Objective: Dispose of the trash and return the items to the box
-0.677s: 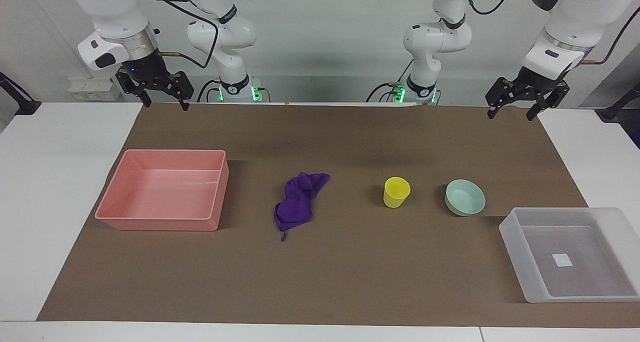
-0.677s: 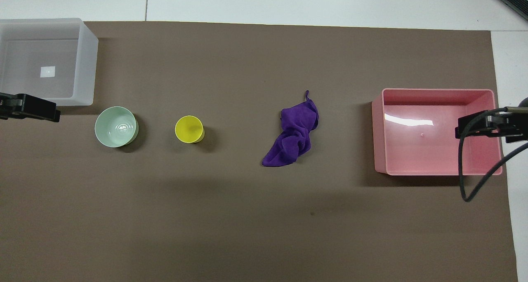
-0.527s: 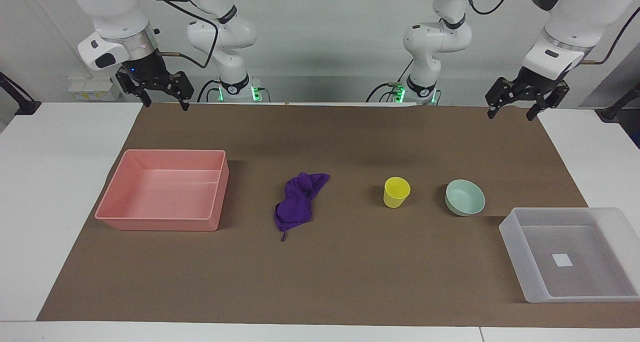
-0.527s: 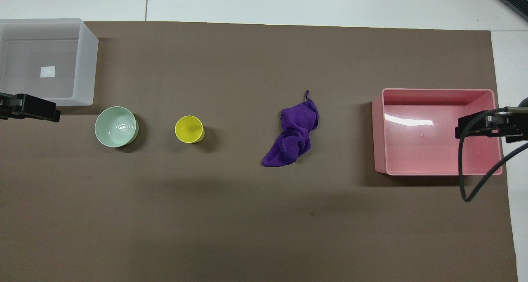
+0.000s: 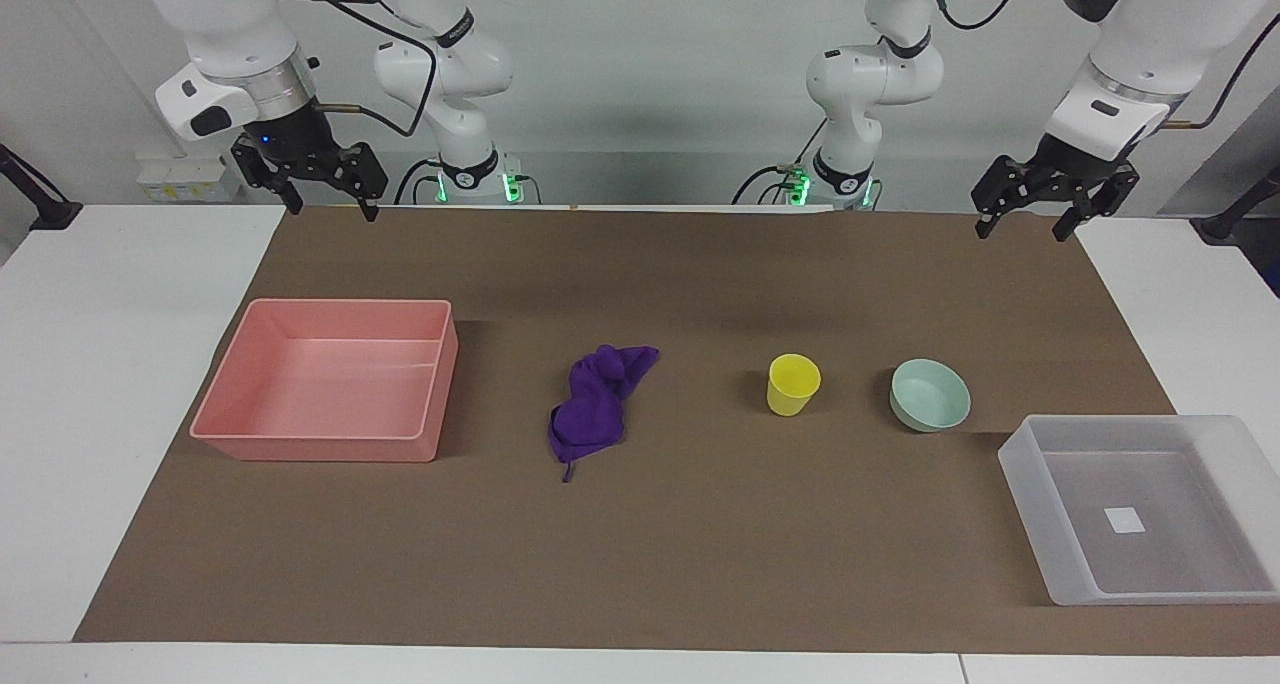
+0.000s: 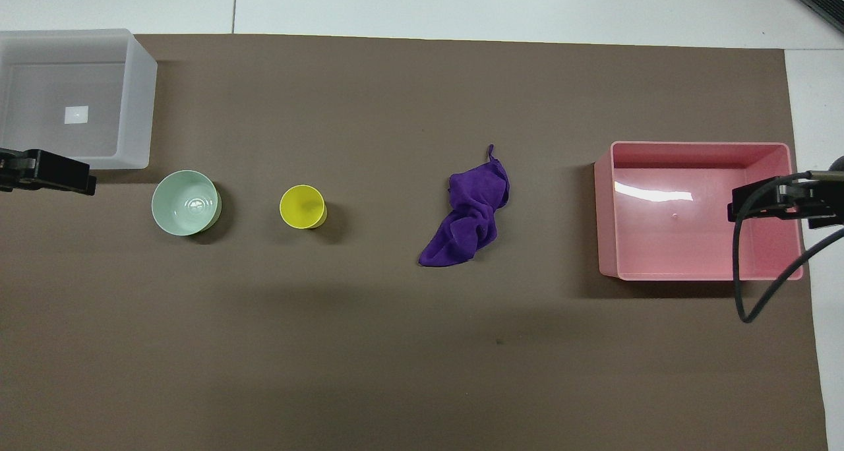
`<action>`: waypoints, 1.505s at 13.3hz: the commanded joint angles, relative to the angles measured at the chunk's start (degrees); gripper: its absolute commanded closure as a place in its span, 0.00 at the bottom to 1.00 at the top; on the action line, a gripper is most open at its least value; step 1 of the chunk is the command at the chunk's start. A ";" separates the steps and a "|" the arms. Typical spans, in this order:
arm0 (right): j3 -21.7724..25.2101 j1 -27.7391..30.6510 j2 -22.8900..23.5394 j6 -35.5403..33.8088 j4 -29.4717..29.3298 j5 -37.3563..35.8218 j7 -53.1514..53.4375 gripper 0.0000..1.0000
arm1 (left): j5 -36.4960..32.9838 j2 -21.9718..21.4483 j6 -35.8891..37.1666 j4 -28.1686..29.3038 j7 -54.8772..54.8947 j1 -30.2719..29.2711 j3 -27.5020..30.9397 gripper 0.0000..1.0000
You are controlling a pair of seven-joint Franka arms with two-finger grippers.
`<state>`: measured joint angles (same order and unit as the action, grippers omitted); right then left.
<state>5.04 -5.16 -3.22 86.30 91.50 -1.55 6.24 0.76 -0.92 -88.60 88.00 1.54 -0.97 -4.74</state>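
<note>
Lying crumpled on the mat [image 5: 700, 564] near the middle, the rag [image 5: 596, 401] is sitting between the pink tray [image 5: 240, 379] toward the right arm's end and the cup [image 5: 793, 384]; past the cup toward the left arm's end the bowl [image 5: 930, 394] is standing, and near the bowl, farther from the robots, the box [image 5: 1020, 464] is waiting with nothing in it. Hanging raised over the mat's two ends, the right gripper [image 5: 325, 204] and left gripper [image 5: 1025, 222] are both spread open, holding nothing. Judging risks: loose folds are likely slipping from a shallow pinch, the light cup is tipping if nudged, and the bowl's sloped rim is inviting a slide.
</note>
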 commanded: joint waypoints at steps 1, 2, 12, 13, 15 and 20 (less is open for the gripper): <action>-0.47 -0.37 -2.14 5.95 4.37 0.84 0.09 0.00 | 0.73 -2.51 -4.03 5.15 -0.75 -0.88 -0.27 0.00; -0.47 -1.42 -3.71 10.68 8.74 0.85 0.09 0.00 | 0.73 -2.77 -5.69 7.08 -0.84 -0.97 -0.27 0.00; -0.47 -20.05 17.07 43.56 13.88 6.56 8.34 0.00 | 0.73 1.43 -32.05 27.30 -3.56 -4.83 -0.10 0.00; -0.47 -21.46 19.10 46.04 14.23 6.56 8.61 0.00 | 0.73 2.23 -34.86 28.97 -4.26 -5.88 -0.10 0.00; -0.47 -23.31 21.75 49.64 15.20 6.56 8.70 0.00 | 1.95 4.16 -41.71 32.39 -8.02 -6.24 -0.10 0.00; -0.38 -24.46 23.96 51.69 19.14 6.29 4.58 0.00 | 9.16 9.08 -49.91 35.83 -10.07 -7.12 -0.10 0.00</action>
<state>4.36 -30.04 21.89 136.27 107.67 3.53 14.14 7.81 7.51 -135.52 121.93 -7.64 -7.30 -4.41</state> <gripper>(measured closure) 0.000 0.000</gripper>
